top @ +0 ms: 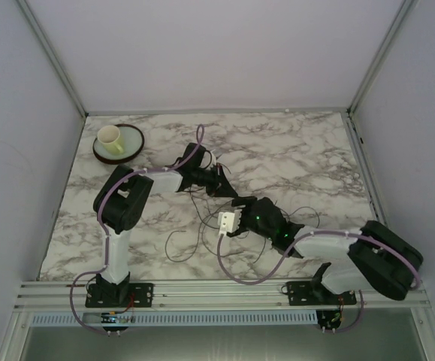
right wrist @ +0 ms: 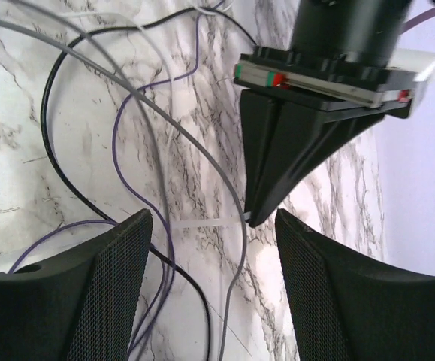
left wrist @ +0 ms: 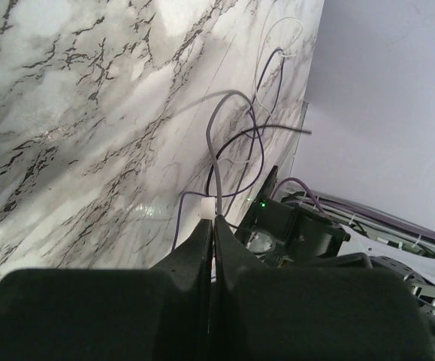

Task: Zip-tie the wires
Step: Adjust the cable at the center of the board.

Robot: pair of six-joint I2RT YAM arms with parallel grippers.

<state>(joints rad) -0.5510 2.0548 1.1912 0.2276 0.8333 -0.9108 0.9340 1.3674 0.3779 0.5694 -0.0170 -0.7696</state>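
A cream cup (top: pixel 110 137) stands on a pale green round saucer (top: pixel 131 145) at the far left of the white, grey-veined marble tabletop (top: pixel 292 158). The thin black, purple and grey wires (right wrist: pixel 44 113) lie in loose loops well apart from the cup, toward the near right of it at mid-table. The left gripper (left wrist: pixel 211 218) is over those loops on the side nearer the cup, its black fingers pressed together on a narrow white plastic zip tie (right wrist: pixel 206 223). The right gripper (right wrist: pixel 211 218) is just beyond it from the cup, its mesh-padded fingers (right wrist: pixel 112 301) spread wide either side of the tie, touching nothing.
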